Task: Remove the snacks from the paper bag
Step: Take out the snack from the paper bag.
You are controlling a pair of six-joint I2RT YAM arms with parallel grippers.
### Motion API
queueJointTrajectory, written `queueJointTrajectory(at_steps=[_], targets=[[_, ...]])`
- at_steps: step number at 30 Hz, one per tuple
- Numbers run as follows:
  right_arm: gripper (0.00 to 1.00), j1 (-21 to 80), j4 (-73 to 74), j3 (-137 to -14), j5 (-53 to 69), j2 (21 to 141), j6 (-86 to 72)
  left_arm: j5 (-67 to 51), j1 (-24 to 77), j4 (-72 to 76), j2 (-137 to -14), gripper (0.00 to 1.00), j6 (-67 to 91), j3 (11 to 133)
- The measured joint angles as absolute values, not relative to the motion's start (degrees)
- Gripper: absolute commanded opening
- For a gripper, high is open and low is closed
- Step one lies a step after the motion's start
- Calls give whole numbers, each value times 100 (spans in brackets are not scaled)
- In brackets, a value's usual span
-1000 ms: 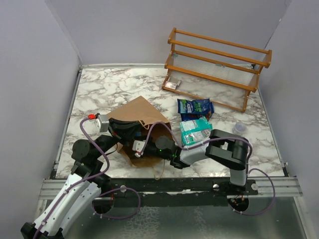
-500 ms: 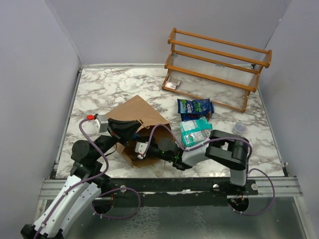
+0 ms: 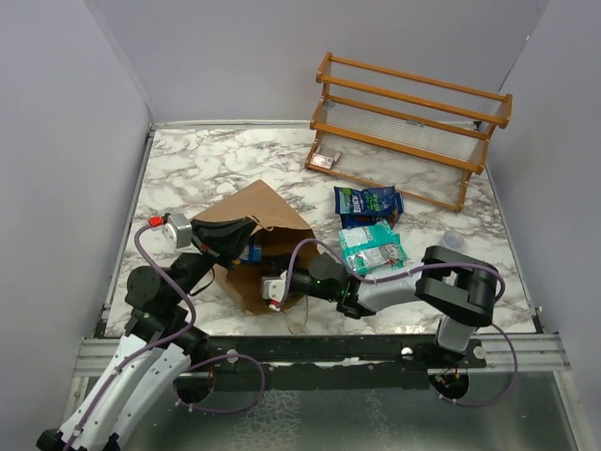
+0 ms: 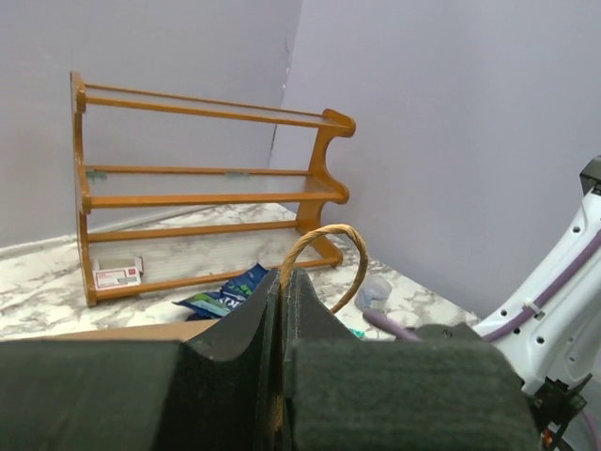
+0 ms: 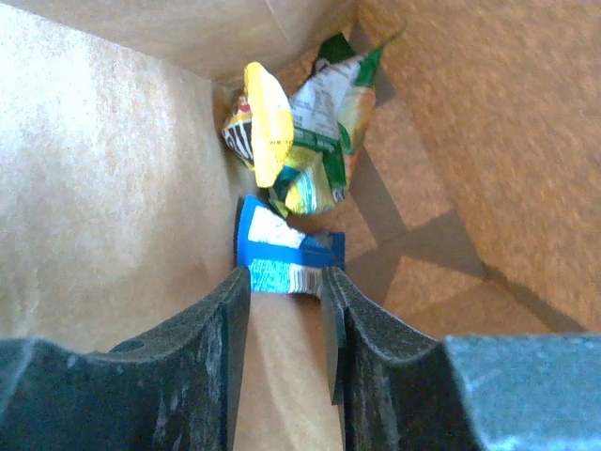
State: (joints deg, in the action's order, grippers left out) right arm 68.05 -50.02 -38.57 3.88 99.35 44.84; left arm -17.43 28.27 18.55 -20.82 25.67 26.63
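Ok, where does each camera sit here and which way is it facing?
Top external: above and behind the bases, looking down on the table, paper bag and both arms.
Left wrist: low beside the bag, facing the wooden rack; left gripper pinches the bag's handle.
Right wrist: inside the bag, facing its far end; right gripper open either side of a blue packet.
Shared: top and left wrist both show the rack.

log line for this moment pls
left gripper: shut on paper bag | right gripper: open, in bag, at blue packet | also inside: yellow packet
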Motion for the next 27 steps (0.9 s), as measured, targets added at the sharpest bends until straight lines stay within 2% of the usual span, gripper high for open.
queueJointTrajectory(at_steps=[6, 11, 27], targets=[[49, 6982, -4606, -4519, 373, 10363, 5011, -1719, 2827, 1785, -2023, 0, 2475, 2810], [56, 6993, -4224, -5157, 690, 10584, 5050, -1732, 2827, 1796, -2010, 0, 2491, 2810], [55, 6997, -4403, -5771, 679, 11730, 4604, -1857, 2827, 1796, -2154, 0, 2493, 2877]])
